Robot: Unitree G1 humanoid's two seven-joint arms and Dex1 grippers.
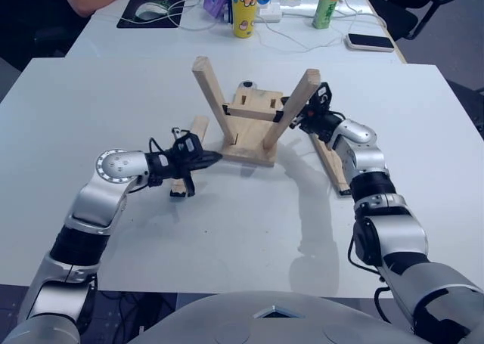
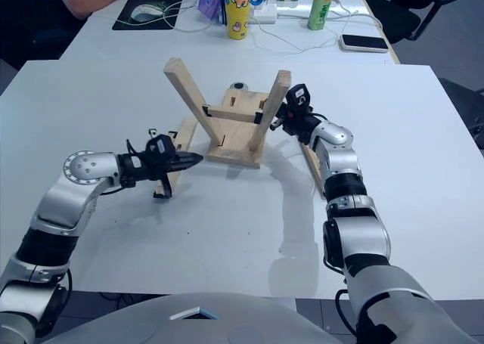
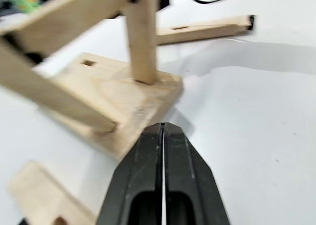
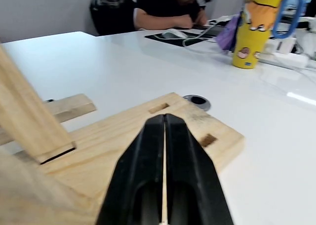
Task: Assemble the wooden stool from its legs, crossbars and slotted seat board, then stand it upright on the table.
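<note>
Near the middle of the white table: slotted seat board, flat on the surface, upside down, with two legs plugged in and pointing up. Left leg leaning to the left, right leg leaning to the right, crossbar joined between them. Not yet standing as a stool.

Left gripper low over the table, just beside the near left edge of the board. Fingers pressed together, holding nothing. Tip close to the wood, impossible to tell whether touching. Next to it, partly under the wrist, one loose leg flat on the table.

Right gripper at the right leg, near the end of the crossbar. Seen from the right wrist view, fingers closed tight above the board, nothing between them. Beside the right forearm, another loose piece flat on the table.

Behind, on a second table: yellow cup, green carton, phone.
</note>
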